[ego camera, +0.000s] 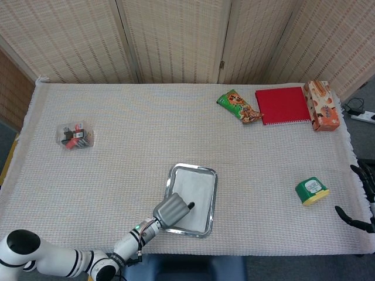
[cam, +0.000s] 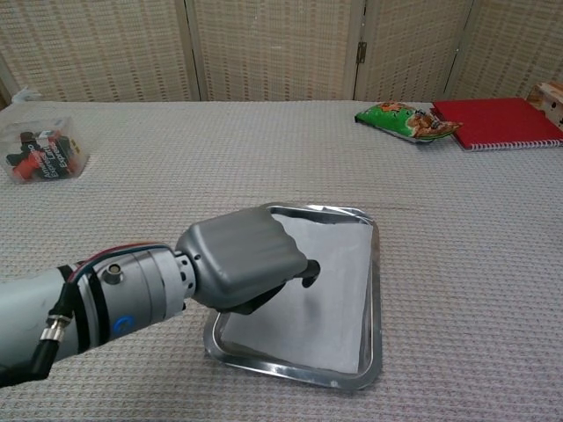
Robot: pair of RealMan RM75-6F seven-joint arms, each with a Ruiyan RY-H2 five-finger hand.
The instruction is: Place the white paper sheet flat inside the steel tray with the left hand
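Covering the table (ego camera: 146, 123), the woven cloth carries your steel tray (ego camera: 212, 199) near the front edge, and the white paper sheet (cam: 330, 290) lies flat inside it. Your left hand (cam: 246, 259) hovers over the tray's near-left part, fingers curled in, grasping nothing, one dark fingertip (cam: 310, 270) on or just above the sheet. Your right hand (ego camera: 358, 199) shows only dark fingers, spread and empty, past the table's right edge.

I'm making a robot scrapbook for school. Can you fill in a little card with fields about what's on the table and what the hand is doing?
tray: steel tray, near the table's front edge
paper: white paper sheet, lying flat inside the tray
left hand: left hand over the tray's left side, fingers curled, one fingertip just above the paper
right hand: right hand, dark fingers at the table's right edge, holding nothing
other things: red notebook, green snack bag, clear box
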